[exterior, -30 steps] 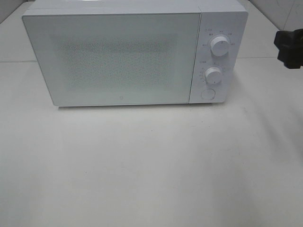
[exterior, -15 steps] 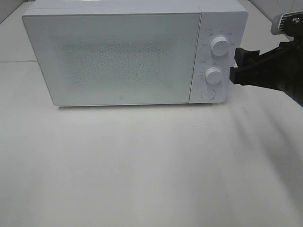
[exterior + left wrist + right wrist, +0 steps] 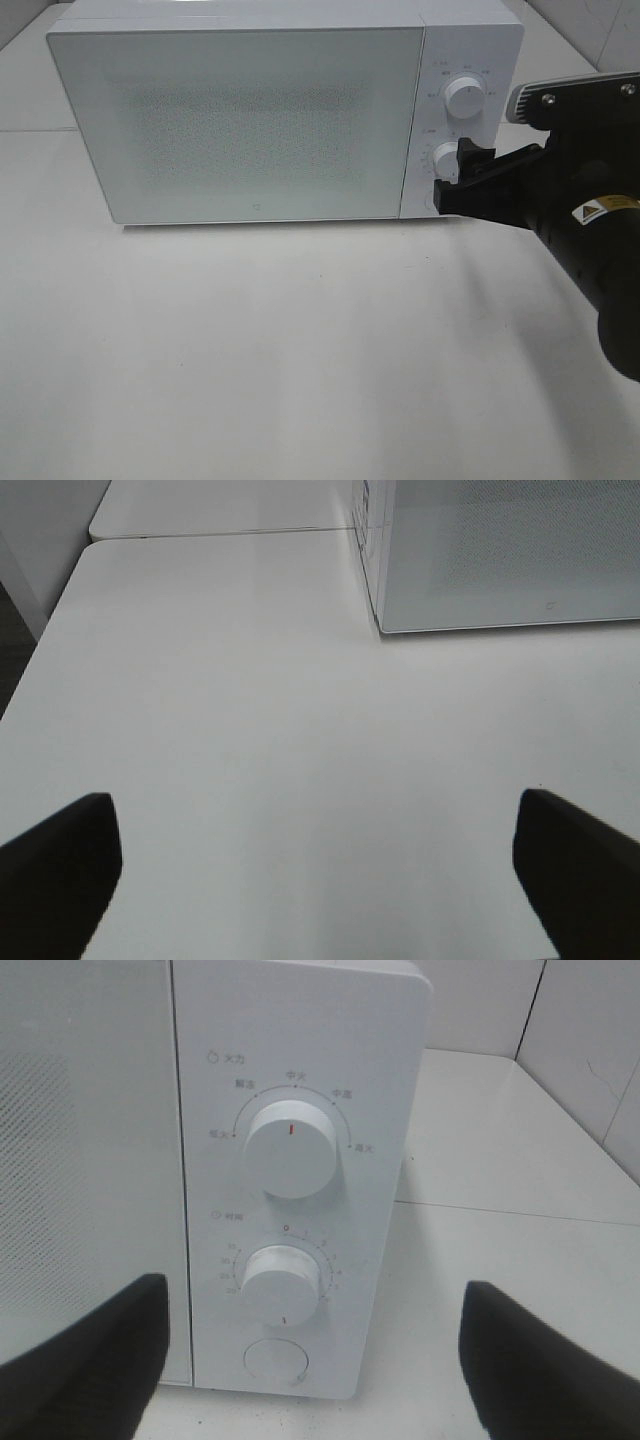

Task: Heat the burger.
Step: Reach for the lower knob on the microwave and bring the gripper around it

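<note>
Left jaws and right jaws both stand apart; right jaws face the microwave [image 3: 300,1020], upper dial [image 3: 291,1147] labelled 火力.

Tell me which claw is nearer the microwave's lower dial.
Right. The right claw is open, directly in front of the lower dial. The left claw is open over the table, well back from the microwave, near its other end.

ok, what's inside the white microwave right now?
The white box-shaped microwave has its pale dotted door shut. Nothing shows through the door in any view, so the inside is hidden. Whether the burger is in there cannot be told.
</note>
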### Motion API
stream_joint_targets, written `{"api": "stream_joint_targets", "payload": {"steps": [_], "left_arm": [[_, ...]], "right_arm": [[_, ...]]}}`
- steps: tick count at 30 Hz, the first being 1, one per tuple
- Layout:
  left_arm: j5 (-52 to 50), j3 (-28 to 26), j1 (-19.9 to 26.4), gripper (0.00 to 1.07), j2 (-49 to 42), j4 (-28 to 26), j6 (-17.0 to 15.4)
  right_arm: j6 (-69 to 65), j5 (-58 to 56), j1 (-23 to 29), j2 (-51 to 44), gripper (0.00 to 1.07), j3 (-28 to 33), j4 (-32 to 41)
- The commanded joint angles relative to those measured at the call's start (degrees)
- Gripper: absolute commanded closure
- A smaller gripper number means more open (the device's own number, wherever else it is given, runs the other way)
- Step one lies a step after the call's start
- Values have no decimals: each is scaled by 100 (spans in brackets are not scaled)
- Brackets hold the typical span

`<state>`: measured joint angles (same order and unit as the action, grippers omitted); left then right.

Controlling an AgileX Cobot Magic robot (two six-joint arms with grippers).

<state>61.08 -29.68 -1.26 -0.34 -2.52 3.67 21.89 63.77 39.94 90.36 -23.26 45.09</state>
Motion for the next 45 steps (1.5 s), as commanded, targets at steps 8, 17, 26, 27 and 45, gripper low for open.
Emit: {"api": "stream_joint_targets", "payload": {"steps": [8, 17, 26, 27, 45], "left_arm": [[34, 0, 29, 6, -80, 23, -6], [34, 0, 29, 6, -80, 23, -6], [34, 0, 29, 6, -80, 23, -6], [34, 0, 29, 6, -80, 23, -6], [34, 0, 29, 6, -80, 23, -6]], "right_arm": [[-212, 584, 241, 413, 31, 6, 23], [-779, 613, 223, 470, 31, -17, 17], [-1037, 561, 63, 1106, 31, -292, -57], [-1037, 561, 63, 1106, 31, -292, -57], [-1358, 470, -745, 2040, 31, -1071, -1100]]}}
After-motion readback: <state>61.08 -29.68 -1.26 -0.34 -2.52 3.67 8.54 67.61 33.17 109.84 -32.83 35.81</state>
